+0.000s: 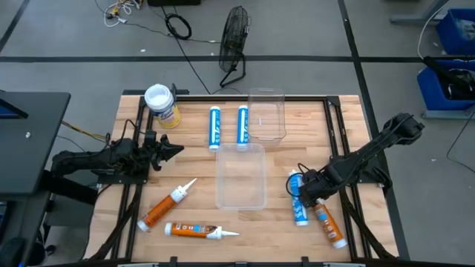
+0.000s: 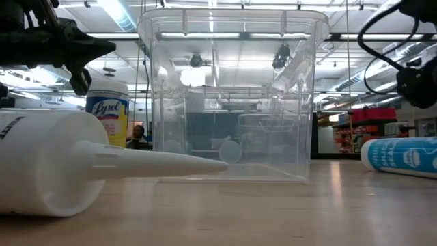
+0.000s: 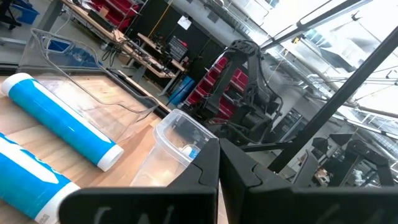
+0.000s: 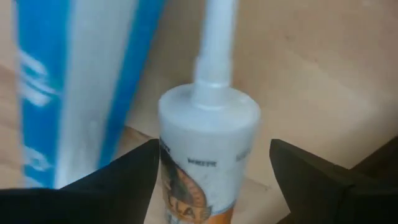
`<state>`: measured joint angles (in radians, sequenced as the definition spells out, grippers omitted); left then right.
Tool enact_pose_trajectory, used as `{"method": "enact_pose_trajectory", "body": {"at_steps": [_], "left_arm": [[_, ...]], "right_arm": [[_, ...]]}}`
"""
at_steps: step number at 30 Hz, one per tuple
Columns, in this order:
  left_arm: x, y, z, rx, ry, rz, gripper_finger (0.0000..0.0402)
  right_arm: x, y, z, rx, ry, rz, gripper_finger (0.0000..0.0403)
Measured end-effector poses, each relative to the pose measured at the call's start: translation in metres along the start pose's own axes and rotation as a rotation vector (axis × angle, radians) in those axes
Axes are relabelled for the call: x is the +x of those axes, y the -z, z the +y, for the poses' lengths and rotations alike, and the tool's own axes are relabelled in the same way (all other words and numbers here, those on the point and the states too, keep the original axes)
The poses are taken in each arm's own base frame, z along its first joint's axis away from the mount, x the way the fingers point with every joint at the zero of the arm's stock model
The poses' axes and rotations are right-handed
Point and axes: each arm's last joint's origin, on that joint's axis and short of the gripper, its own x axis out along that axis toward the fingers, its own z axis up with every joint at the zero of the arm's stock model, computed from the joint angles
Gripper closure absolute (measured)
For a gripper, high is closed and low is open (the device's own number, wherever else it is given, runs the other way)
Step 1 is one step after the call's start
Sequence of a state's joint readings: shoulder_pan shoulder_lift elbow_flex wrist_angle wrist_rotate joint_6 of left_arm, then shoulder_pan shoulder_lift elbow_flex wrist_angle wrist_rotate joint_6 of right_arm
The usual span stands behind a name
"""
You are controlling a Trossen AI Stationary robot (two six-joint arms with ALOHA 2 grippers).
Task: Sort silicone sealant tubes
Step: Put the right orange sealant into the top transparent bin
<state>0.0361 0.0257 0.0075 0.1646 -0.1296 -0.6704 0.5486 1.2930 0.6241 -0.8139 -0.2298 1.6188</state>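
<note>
Three orange tubes lie on their sides: two at the near left (image 1: 167,206) (image 1: 194,231) and one at the near right (image 1: 326,222). Two blue tubes (image 1: 215,127) (image 1: 243,126) lie side by side at the far middle, and a third blue tube (image 1: 298,202) lies beside the right orange one. My right gripper (image 1: 303,189) is low over that pair and open. In the right wrist view its fingers (image 4: 214,174) stand on either side of the orange tube's white nozzle end (image 4: 208,124). My left gripper (image 1: 177,148) is shut and empty at the left, above the table.
Two clear bins stand in the middle of the table, one far (image 1: 267,113) and one nearer (image 1: 241,174). A yellow canister with a white lid (image 1: 162,105) stands at the far left. A fan (image 1: 234,37) and cables lie on the floor beyond the table.
</note>
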Motion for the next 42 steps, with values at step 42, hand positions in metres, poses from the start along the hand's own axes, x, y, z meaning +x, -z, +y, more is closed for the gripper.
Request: {"method": "enact_pose_trajectory", "body": {"at_steps": [42], "left_arm": [[-0.001, -0.012, -0.007, -0.282, 0.059, -0.137, 0.0396]], "right_arm": [[-0.043, 0.009, 0.014, -0.105, 0.045, -0.227, 0.0194]]}}
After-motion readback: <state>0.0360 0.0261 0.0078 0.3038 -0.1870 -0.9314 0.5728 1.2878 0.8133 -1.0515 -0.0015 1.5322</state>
